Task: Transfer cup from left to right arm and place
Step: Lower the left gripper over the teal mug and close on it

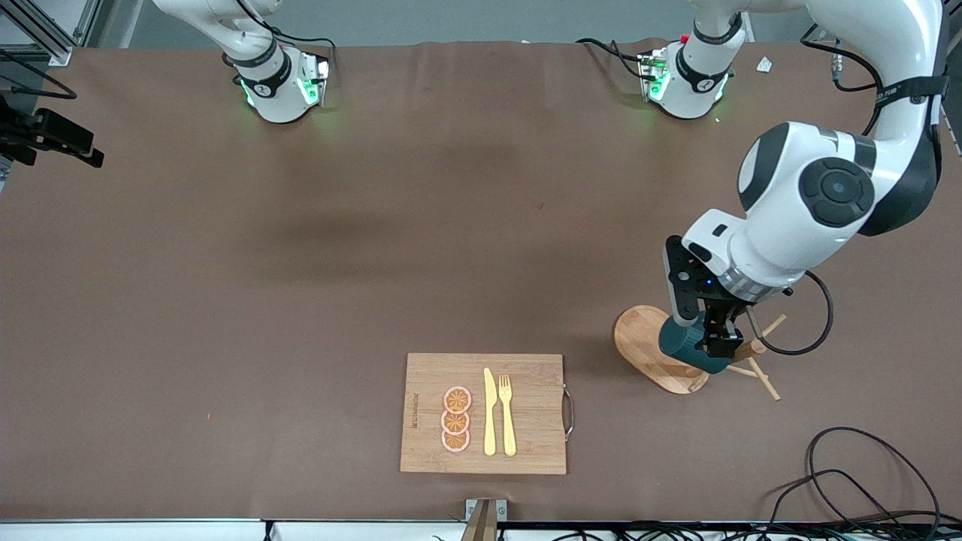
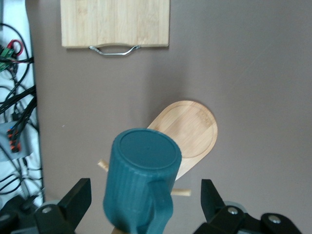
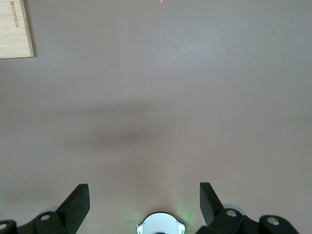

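Observation:
The dark teal ribbed cup (image 1: 685, 346) hangs mouth-down and tilted on a peg of the wooden peg stand (image 1: 642, 342), toward the left arm's end of the table. In the left wrist view the cup (image 2: 141, 180) shows its flat bottom and loop handle, with the stand's oval base (image 2: 195, 129) under it. My left gripper (image 1: 703, 330) is open, its fingers (image 2: 80, 195) on either side of the cup and apart from it. My right gripper (image 3: 145, 192) is open and empty over bare table near its own base (image 3: 161, 225); its fingers show at the left edge of the front view.
A bamboo cutting board (image 1: 526, 368) with orange slices (image 1: 456, 419), a yellow knife (image 1: 489, 413) and a fork (image 1: 507, 415) lies near the front edge at mid-table. Black cables (image 1: 864, 481) lie near the front corner at the left arm's end.

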Robot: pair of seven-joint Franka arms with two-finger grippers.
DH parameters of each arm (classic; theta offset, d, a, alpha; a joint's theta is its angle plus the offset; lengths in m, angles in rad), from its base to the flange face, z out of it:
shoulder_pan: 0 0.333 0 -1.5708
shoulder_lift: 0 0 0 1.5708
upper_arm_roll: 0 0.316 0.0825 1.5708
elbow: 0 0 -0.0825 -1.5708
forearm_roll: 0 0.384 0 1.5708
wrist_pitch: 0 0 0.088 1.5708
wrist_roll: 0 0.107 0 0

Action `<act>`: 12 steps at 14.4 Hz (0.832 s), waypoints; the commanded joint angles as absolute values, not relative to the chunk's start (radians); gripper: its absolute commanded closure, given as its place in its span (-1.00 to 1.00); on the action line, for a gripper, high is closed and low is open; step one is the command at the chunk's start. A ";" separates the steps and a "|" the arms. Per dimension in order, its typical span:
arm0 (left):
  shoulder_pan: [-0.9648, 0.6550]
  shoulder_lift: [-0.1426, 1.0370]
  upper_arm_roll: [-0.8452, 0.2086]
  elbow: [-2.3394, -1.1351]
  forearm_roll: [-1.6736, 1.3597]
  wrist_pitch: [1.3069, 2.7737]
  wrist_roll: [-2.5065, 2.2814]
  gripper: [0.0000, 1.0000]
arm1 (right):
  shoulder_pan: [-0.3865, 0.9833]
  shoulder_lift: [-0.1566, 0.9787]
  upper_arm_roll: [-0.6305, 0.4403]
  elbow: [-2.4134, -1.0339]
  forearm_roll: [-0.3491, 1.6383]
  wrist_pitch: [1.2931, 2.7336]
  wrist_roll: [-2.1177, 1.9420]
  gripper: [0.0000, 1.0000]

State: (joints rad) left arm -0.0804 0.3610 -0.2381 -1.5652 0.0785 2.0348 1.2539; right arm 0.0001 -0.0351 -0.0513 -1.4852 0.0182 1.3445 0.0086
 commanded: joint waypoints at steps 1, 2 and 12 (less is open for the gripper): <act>-0.031 0.330 -0.247 -1.635 0.015 2.078 1.336 -0.98 | 0.003 -0.048 -0.054 -1.496 0.026 1.345 0.005 -1.00; -0.015 0.330 -0.248 -1.649 0.002 2.092 1.363 -0.98 | 0.003 -0.048 -0.054 -1.496 0.026 1.345 0.005 -1.00; -0.003 0.347 -0.261 -1.712 -0.026 2.233 1.411 -0.99 | 0.002 -0.048 -0.054 -1.496 0.026 1.345 0.005 -1.00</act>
State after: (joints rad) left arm -0.0086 0.3611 -0.2578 -1.6683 -0.0043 2.1830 1.3801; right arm 0.0001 -0.0351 -0.0512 -1.4852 0.0182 1.3445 0.0086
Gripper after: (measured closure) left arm 0.004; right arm 0.000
